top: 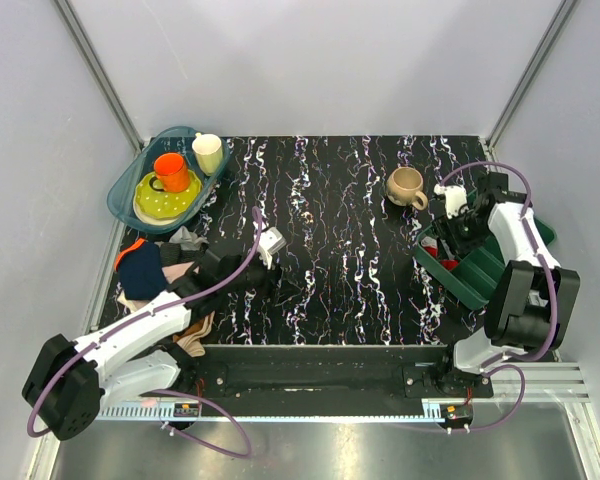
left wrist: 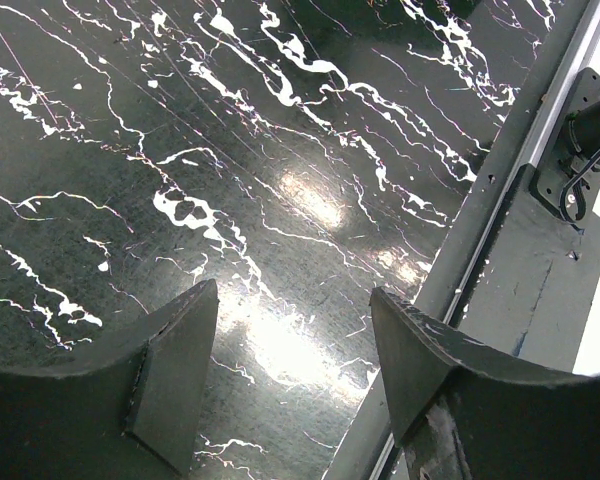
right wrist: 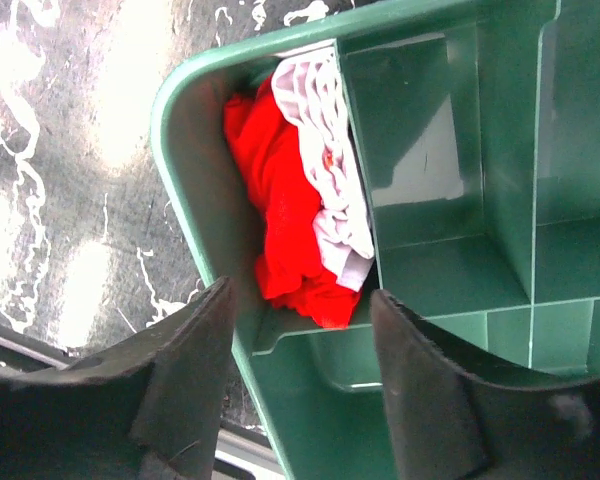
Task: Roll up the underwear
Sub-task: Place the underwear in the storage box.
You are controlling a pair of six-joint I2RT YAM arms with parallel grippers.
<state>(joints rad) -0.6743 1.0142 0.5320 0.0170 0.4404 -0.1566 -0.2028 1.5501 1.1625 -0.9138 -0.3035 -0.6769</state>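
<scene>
The red underwear (right wrist: 280, 200) lies bunched, with a white part showing, in the corner compartment of the green divided tray (right wrist: 450, 270). In the top view only bits of its red (top: 433, 251) show at the tray's (top: 480, 275) left end. My right gripper (right wrist: 300, 290) is open and empty, hovering just above that compartment with its fingers astride the tray's corner wall; it also shows in the top view (top: 448, 236). My left gripper (left wrist: 295, 295) is open and empty, low over bare marbled table near the front rail, to the right of the clothes pile in the top view (top: 263, 262).
A pile of beige, navy and grey garments (top: 155, 270) lies at the table's left edge. A teal basin (top: 125, 190) at the back left holds an orange mug (top: 171, 171), a yellow plate and a cream cup (top: 208, 152). A beige mug (top: 406, 186) stands near the tray.
</scene>
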